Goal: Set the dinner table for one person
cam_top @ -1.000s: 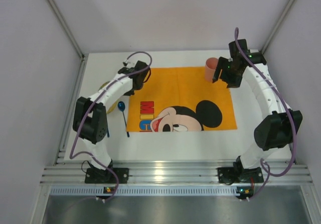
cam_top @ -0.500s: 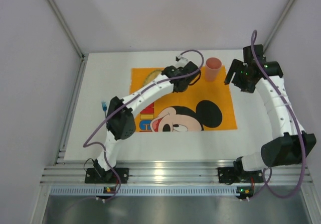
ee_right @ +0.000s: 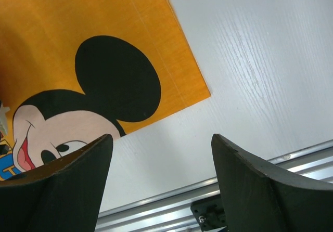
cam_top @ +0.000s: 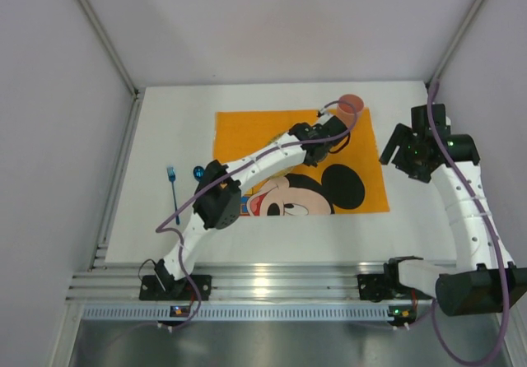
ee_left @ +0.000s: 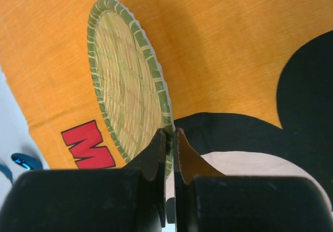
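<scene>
The white dinner table [cam_top: 165, 120] carries an orange Mickey Mouse placemat [cam_top: 247, 132]. My left gripper [ee_left: 170, 133] is shut on the rim of a round woven plate [ee_left: 125, 81] with a green edge. It holds the plate tilted over the placemat [ee_left: 223, 44]. In the top view the left gripper [cam_top: 317, 145] is over the mat's middle right, and the plate is hidden under the arm. A pink cup [cam_top: 352, 104] stands upright at the mat's far right corner. My right gripper [cam_top: 408, 149] is open and empty over bare table [ee_right: 250, 60], right of the mat [ee_right: 78, 13].
A blue fork [cam_top: 172, 182] and a blue spoon [cam_top: 198, 172] lie on the table left of the placemat. The spoon's bowl also shows in the left wrist view [ee_left: 23, 162]. A metal rail [cam_top: 263, 281] runs along the near edge. Walls enclose the table on three sides.
My left arm swung from the table's left side rightward across the placemat, carrying the plate. My right gripper left the cup standing and drew back to the right and nearer.
</scene>
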